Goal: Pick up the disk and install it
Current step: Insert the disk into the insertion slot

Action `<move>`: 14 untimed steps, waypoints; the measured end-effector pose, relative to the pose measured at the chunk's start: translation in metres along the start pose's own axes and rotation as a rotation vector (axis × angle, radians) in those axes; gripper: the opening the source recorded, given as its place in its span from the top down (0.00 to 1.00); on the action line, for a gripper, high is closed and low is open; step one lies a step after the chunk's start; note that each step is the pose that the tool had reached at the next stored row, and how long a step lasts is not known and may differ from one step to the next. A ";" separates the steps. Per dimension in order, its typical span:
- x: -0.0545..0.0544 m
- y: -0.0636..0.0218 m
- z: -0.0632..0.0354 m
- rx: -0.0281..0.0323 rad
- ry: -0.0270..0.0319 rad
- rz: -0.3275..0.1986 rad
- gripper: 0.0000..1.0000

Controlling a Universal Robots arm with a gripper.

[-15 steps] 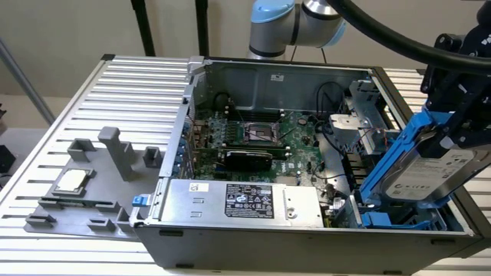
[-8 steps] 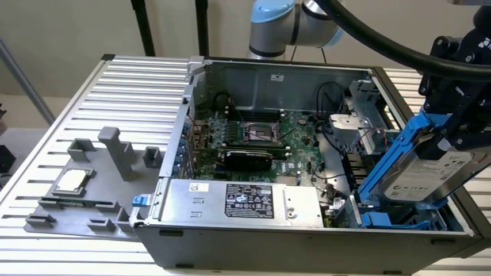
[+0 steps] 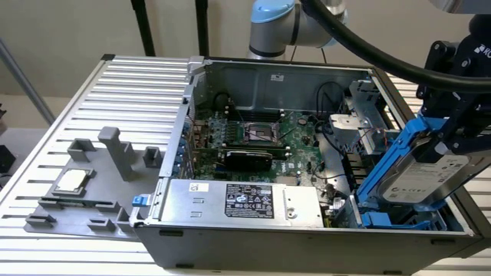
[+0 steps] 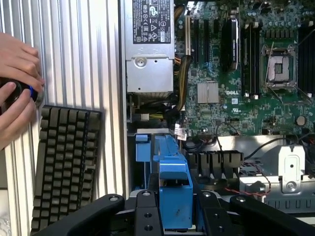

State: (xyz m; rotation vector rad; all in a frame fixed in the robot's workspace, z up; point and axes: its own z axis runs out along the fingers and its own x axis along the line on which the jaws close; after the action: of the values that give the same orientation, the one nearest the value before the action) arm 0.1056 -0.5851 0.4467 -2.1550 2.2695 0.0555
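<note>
The disk is a silver-grey drive with a white label, clipped in a blue plastic frame. It hangs tilted and nearly on edge over the near corner of the open computer case, on the exterior view's right. My gripper is shut on it from above. In the wrist view the frame of the disk sits between the black fingers of my gripper. Its lower end reaches down to the blue drive bay.
Inside the case lie the motherboard and the power supply. A grey fixture plate with a small square silver chip rests on the slatted table. A keyboard and a person's hand are beside the case.
</note>
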 end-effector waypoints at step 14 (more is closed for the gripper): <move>0.001 -0.0002 0.0132 -0.0001 0.0000 -0.005 1.00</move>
State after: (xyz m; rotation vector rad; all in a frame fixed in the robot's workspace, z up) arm 0.1055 -0.5852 0.4335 -2.1607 2.2641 0.0555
